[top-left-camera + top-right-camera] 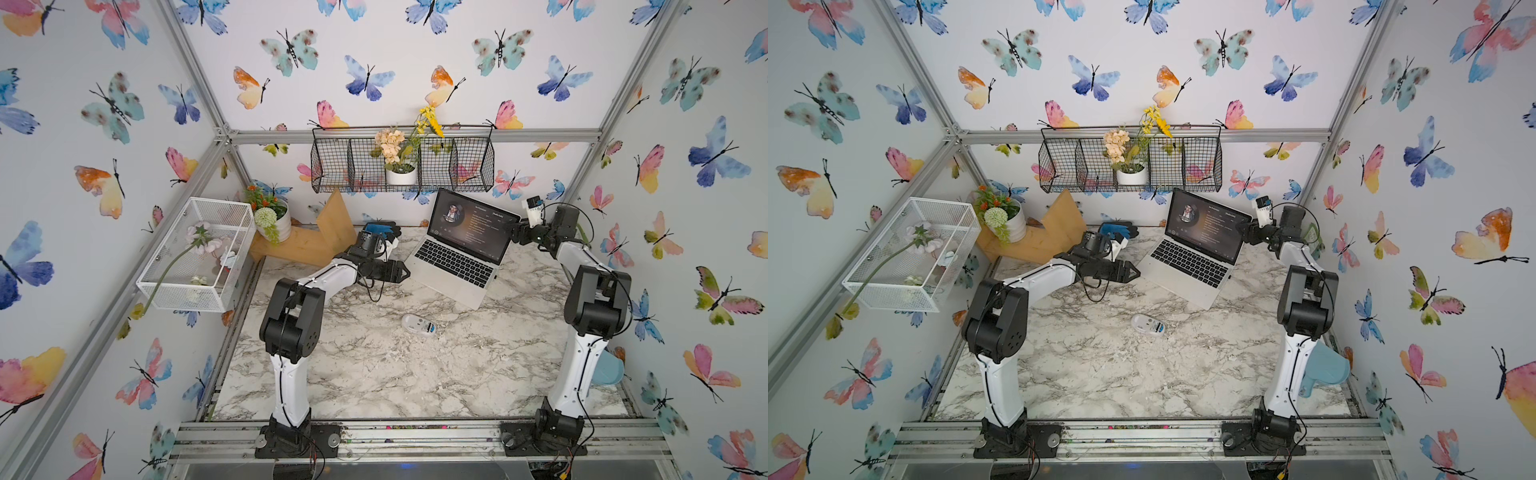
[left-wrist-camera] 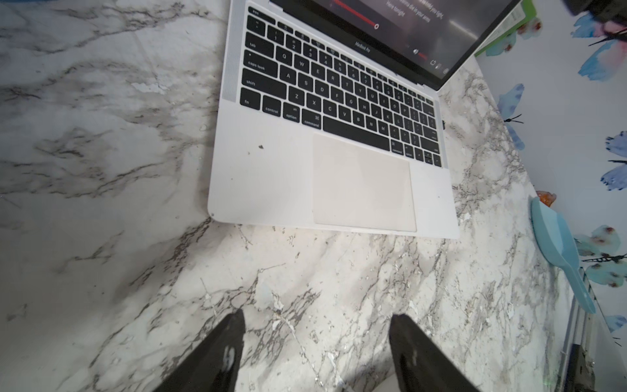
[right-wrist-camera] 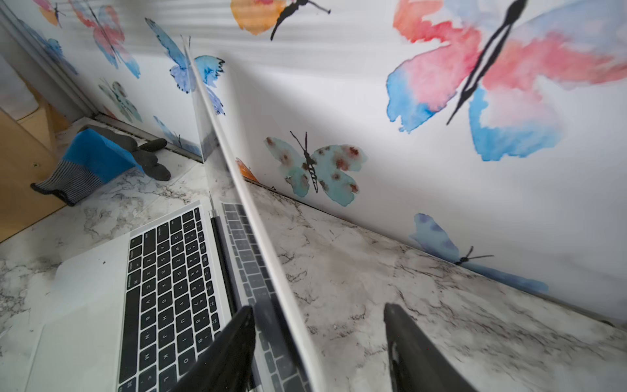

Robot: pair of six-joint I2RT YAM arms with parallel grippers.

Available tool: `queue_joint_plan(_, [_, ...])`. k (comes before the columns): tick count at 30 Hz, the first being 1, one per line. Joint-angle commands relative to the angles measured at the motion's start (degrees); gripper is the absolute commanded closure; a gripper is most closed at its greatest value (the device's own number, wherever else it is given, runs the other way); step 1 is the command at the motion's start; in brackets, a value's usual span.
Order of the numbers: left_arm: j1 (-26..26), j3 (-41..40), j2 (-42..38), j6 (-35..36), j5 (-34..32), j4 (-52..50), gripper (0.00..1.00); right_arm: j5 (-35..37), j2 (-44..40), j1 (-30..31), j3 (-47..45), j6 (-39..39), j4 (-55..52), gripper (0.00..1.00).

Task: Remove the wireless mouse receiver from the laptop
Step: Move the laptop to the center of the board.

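The silver laptop stands open on the marble table, screen lit. A small dark stub, the receiver, juts from its right edge. My left gripper hovers open over bare marble, just off the laptop's front left corner, with nothing between its fingers. My right gripper is open at the right edge of the screen. One of its fingers is in front of the lid and the other behind it, with a gap on the rear side.
A white mouse lies in front of the laptop. A blue and grey glove and a wooden block lie at the back left, beside a flower pot. A blue scoop leans by the right wall.
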Motion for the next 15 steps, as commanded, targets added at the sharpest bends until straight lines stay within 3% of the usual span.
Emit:
queue_joint_plan(1, [-0.1, -2.33, -5.97, 0.68, 2.31, 1.7, 0.27, -8.22, 3.67, 0.09, 3.44, -5.82, -2.72, 0.47])
queue_joint_plan(6, [0.06, -5.86, -10.76, 1.26, 1.53, 2.02, 0.27, -16.96, 6.01, 0.12, 5.07, -7.83, -1.33, 0.71])
queue_joint_plan(15, [0.26, -11.91, -19.5, 1.27, -4.68, 1.36, 0.27, -24.87, 2.88, 0.17, -0.9, -18.96, -3.84, 0.93])
